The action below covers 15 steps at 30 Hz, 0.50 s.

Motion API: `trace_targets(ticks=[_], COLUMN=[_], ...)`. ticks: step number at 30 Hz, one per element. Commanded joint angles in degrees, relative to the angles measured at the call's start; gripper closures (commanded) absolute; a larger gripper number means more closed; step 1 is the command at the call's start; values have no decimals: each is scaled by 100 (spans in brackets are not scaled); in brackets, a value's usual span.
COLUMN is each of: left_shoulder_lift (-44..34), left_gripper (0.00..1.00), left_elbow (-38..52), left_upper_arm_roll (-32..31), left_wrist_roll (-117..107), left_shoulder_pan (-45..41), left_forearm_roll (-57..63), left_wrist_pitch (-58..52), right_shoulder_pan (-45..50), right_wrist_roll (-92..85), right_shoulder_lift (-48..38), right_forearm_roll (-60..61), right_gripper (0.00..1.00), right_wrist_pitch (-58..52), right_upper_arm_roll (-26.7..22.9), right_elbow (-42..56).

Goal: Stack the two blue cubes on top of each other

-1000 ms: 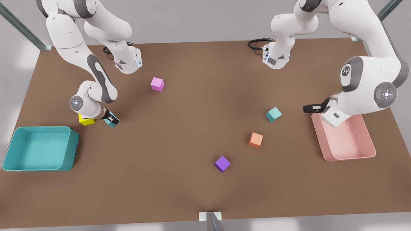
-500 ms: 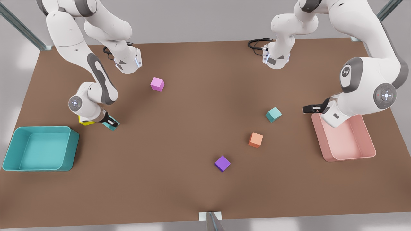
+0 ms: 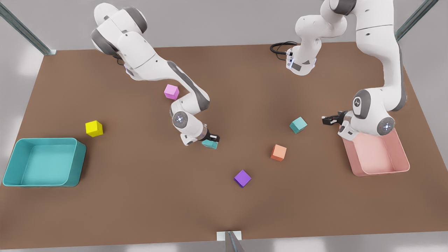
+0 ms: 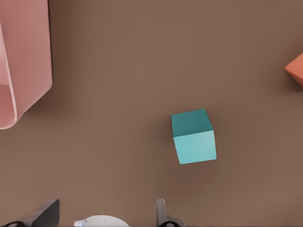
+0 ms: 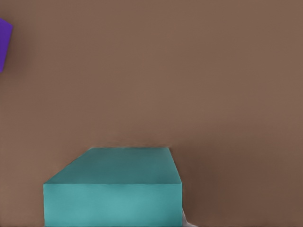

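Observation:
One blue cube (image 3: 298,125) (image 4: 193,136) lies free on the brown table (image 3: 140,196), toward the front view's right. My left gripper (image 3: 325,120) (image 4: 106,213) hovers a short way from it on its right side in the front view, open and holding nothing. The other blue cube (image 3: 210,143) (image 5: 113,189) is near the table's middle, low over the surface, with my right gripper (image 3: 211,139) shut on it. The right arm's wrist hides part of that cube in the front view.
An orange cube (image 3: 278,152) and a purple cube (image 3: 242,178) lie between the two blue cubes and the front edge. A pink cube (image 3: 171,91), a yellow cube (image 3: 94,128), a teal bin (image 3: 79,161) and a pink bin (image 3: 402,150) stand around.
My right gripper carried its blue cube from beside the yellow cube toward the table's middle, to the front view's right. My left gripper shifted slightly toward the free blue cube.

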Motion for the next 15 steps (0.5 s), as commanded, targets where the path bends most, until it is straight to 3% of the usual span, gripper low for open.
trace_targets(ticks=[1, 13, 14, 15], left_shoulder_lift=[-58, -14, -14, -14], left_gripper=[0, 0, 0, 0], left_elbow=[-452, -1349, -1367, -1358], left_upper_arm_roll=[43, -115, -133, -246], left_wrist_roll=[-1201, -3477, -3477, -3477], left_shoulder_pan=[-49, -594, -603, -647], left_forearm_roll=[-501, -908, -934, -1030], left_wrist_pitch=[1866, 2772, 2816, 2816], right_shoulder_pan=[110, 664, 734, 831], right_wrist_roll=[2406, 3294, 3355, 3364], right_shoulder_lift=[139, 1132, 1246, 1290], right_forearm_roll=[4, 4, -22, -31], right_gripper=[29, 29, 25, 9], right_wrist_pitch=[317, 352, 352, 352], right_upper_arm_roll=[-40, -40, -57, -162], right_elbow=[106, 1609, 1740, 1793])
